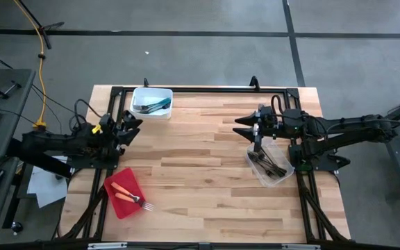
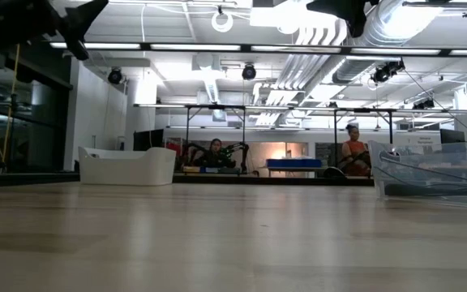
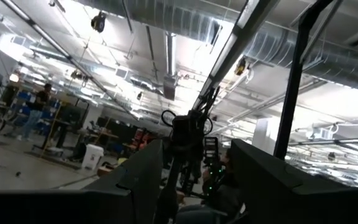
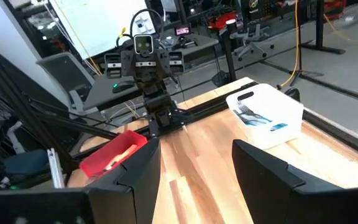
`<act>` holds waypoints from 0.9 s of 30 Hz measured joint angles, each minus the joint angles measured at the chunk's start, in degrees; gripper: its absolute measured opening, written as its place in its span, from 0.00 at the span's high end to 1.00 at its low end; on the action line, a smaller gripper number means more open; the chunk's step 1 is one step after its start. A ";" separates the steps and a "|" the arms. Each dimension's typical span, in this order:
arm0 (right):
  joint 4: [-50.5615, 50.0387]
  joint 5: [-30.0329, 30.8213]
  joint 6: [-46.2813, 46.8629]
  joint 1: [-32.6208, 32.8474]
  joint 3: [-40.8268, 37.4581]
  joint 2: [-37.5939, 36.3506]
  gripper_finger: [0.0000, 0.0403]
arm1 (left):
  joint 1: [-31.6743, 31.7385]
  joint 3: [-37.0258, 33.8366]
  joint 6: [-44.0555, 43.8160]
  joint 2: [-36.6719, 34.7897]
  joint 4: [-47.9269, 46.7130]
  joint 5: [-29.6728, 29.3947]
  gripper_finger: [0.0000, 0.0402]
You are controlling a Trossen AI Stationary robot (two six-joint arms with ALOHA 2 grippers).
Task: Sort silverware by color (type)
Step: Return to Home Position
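Left pincer (image 1: 136, 125) and right pincer (image 1: 239, 128) apart, empty, over tabletop (image 1: 200, 173). Blue forks (image 1: 155, 106) in white tub (image 1: 160, 90), dark forks (image 1: 267, 164) in clear tub (image 1: 288, 169), orange forks (image 1: 123, 194) on red tray (image 1: 117, 179). Sorting apparently complete; homing arms next.

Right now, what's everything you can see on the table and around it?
table: one, light wood, under everything
white tub: one, white, far left corner
blue forks: several, blue, inside the white tub
red tray: one, red, near left corner
orange forks: a few, orange, on the red tray
clear tub: one, see-through, right side
dark forks: several, dark, inside the clear tub
people: two, far back in the room
left pincer: one, dark, open, left edge
right pincer: one, dark, open, by the clear tub
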 joint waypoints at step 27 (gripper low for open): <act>-3.37 -1.28 3.78 0.02 0.00 0.00 0.54 | 0.00 0.00 2.66 -2.84 -33.62 11.26 1.00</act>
